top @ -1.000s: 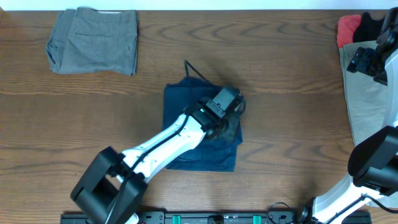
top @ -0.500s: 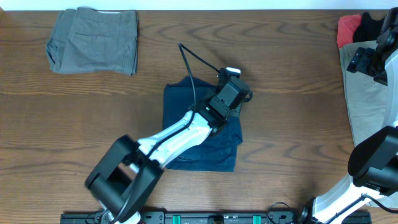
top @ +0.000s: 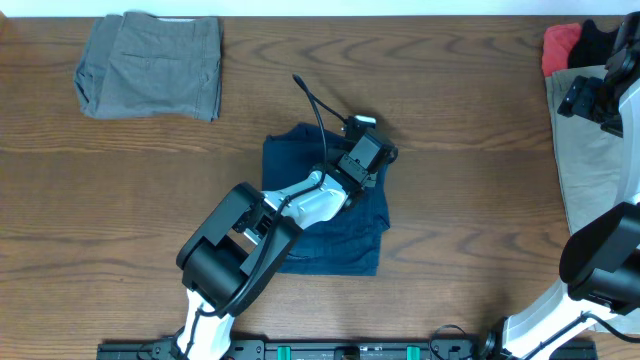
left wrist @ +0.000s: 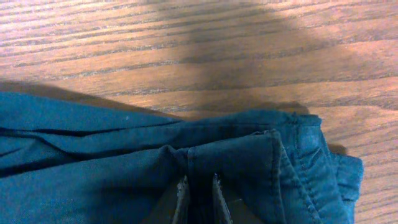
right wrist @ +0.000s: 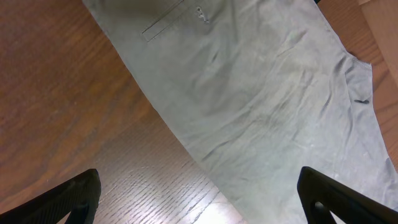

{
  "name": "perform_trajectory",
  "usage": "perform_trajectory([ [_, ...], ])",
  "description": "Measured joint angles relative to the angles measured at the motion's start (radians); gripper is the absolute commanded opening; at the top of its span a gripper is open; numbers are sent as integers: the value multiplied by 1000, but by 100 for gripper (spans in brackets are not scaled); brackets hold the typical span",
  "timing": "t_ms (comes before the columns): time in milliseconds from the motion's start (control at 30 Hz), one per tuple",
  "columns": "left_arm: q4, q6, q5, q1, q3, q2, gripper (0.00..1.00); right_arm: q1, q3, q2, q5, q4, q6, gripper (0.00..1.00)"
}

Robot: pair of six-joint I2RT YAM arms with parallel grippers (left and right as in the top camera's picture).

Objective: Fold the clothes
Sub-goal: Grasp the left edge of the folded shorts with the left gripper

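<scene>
The dark navy blue shorts [top: 330,245] lie folded at the table's middle. My left gripper [top: 372,152] sits at their far right corner. In the left wrist view its fingers [left wrist: 198,184] are nearly together, opening to let go of a fold of the navy shorts [left wrist: 93,155] next to the stitched waistband. Folded grey shorts [top: 150,65] lie at the far left. A khaki-beige garment [top: 588,170] lies spread at the right edge, with red [top: 560,40] and black [top: 596,40] pieces beyond it. My right gripper [top: 590,98] hovers open and empty [right wrist: 199,183] above the khaki garment [right wrist: 261,93].
The brown wooden table [top: 470,200] is bare between the navy shorts and the khaki garment. A black cable [top: 312,100] arches from the left wrist over the table. The right arm's base [top: 441,349] stands at the near right corner.
My left gripper has shifted a little toward the far right corner of the navy shorts, and the left arm has swung its elbow inward. The right arm has not moved.
</scene>
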Motion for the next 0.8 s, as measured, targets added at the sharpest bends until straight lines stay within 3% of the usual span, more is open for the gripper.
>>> perform_trajectory([
  [33, 0, 0, 0, 0, 0, 0, 17, 0, 0, 0, 0, 0, 0, 99],
  [100, -2, 5, 1, 0, 0, -4, 31, 0, 0, 0, 0, 0, 0, 99],
  [200, -31, 8, 5, 0, 0, -33, 41, 0, 0, 0, 0, 0, 0, 99],
  [333, -96, 10, 3, 1, -4, -161, 72, 0, 0, 0, 0, 0, 0, 99],
  [433, -159, 6, 3, 1, -3, -318, 84, 0, 0, 0, 0, 0, 0, 99],
  [467, -183, 11, 3, 1, -2, -367, 95, 0, 0, 0, 0, 0, 0, 99],
  [800, -658, 38, -2, 97, 6, -724, 98, 0, 0, 0, 0, 0, 0, 99],
])
